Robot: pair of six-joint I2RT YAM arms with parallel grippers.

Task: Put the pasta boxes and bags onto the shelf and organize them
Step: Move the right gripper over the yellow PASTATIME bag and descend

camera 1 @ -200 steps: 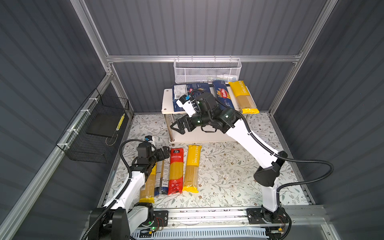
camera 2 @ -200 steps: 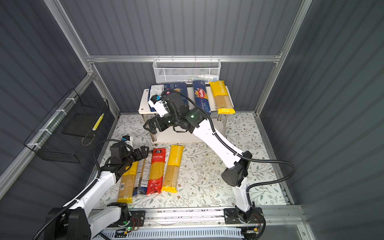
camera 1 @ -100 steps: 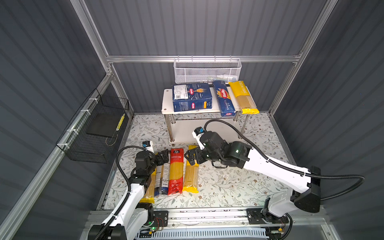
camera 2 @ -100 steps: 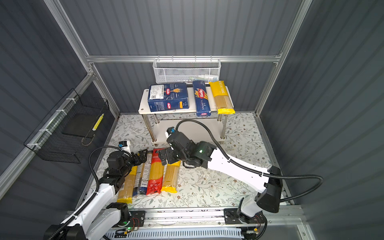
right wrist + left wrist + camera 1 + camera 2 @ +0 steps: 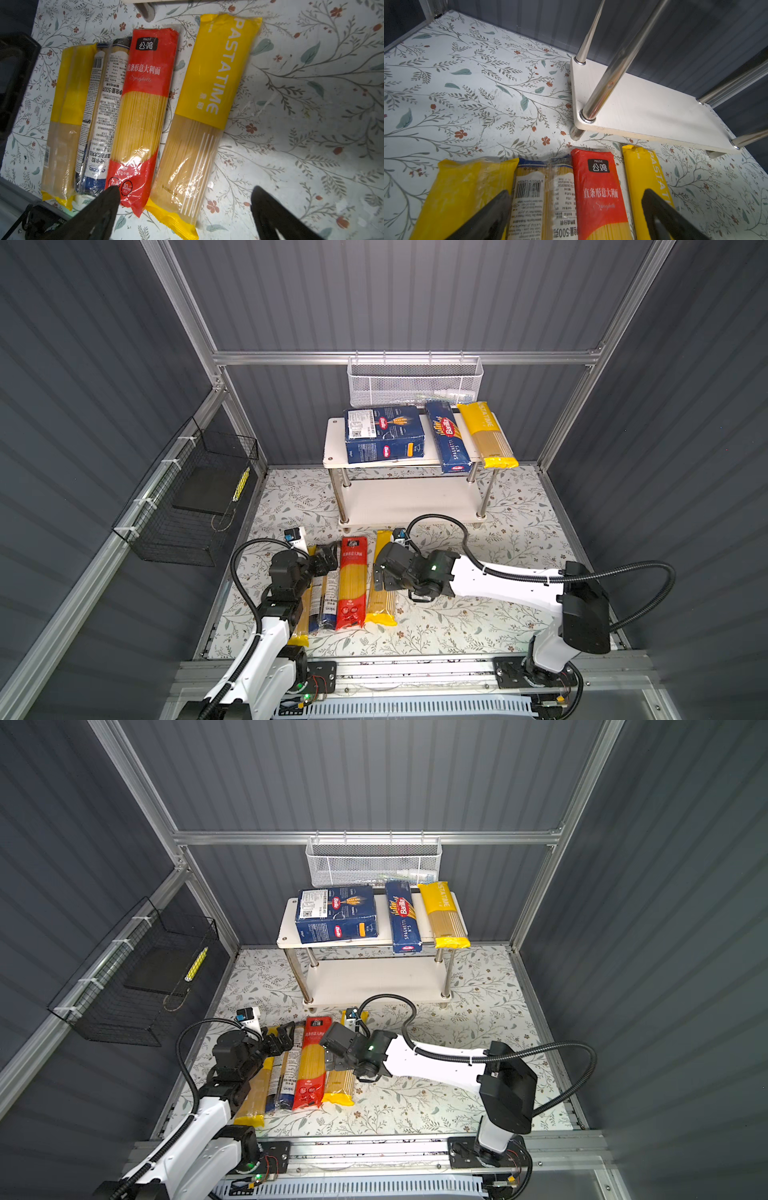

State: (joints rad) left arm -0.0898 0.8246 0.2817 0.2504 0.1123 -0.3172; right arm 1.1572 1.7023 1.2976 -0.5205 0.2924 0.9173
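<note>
The shelf [image 5: 334,441] stands at the back of the flowered worktop [image 5: 498,614]. Three of the task's things lie on its top board. The wide Barilla box [image 5: 384,433] sits toward the shelf's left end, with the narrow SPAGHETTI box [image 5: 449,439] just beside it. The shelved yellow bag [image 5: 488,435] lies at the shelf's right end, against the narrow box. Both long packs jut over the top board's front edge.

Four more bags lie side by side on the worktop just in front of the shelf, their lengths pointing toward it. The outer yellow bag [image 5: 66,104] lies a little beyond the shelf's left end. Next to it come the clear bag with the blue and white label [image 5: 99,116], the red bag [image 5: 143,104] and the inner yellow bag [image 5: 207,93]. The inner yellow bag's end lies close to the shelf's lower board. The first three bags touch. The inner yellow bag meets the red one only at the end away from the shelf and angles apart from it toward the shelf.

The right pincer [image 5: 186,193] hangs over the inner yellow bag with its fingers [image 5: 104,207] spread wide, gripping nothing. The left pincer [image 5: 576,194] hangs over the shelf-side ends of the outer bags, also spread and empty. Whether either pincer touches a bag cannot be told.
</note>
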